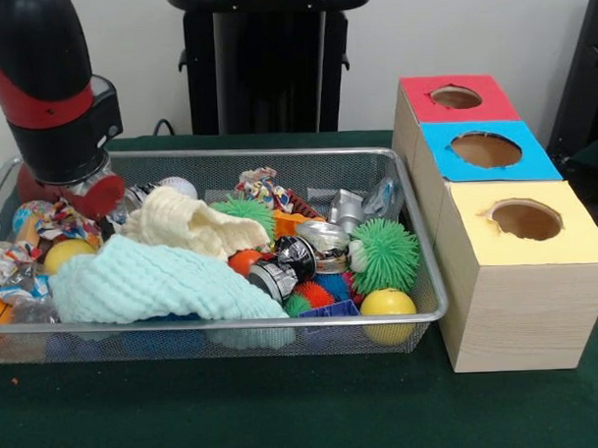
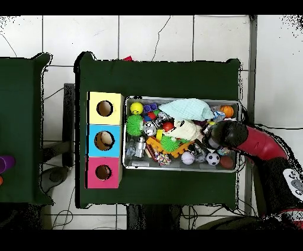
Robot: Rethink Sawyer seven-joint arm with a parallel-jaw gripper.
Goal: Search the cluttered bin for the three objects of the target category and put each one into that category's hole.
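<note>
The red and black arm (image 1: 44, 85) comes down steeply over one end of the wire bin (image 1: 419, 279) — the end farthest from the 3 boxes. Its wrist points almost straight down, and the gripper (image 1: 82, 192) is sunk among the clutter there, just above a red ball (image 1: 100, 195); whether its fingers are apart or together cannot be told, since the wrist housing hides them in both views. From overhead, the arm reaches in across the bin's short end, its dark head (image 2: 228, 134) over the toys near a soccer ball (image 2: 212, 158).

The bin is packed: a mint cloth (image 1: 144, 283) and a cream cloth (image 1: 186, 223) lie heaped in the middle, a green spiky ball (image 1: 386, 252) and a yellow ball (image 1: 387, 304) sit at the end nearest the boxes, and a crushed can (image 1: 281, 269) lies between them.

Beside the bin stands the row of boxes — yellow hole (image 1: 525, 219), blue hole (image 1: 485, 150), red hole (image 1: 456, 97).
</note>
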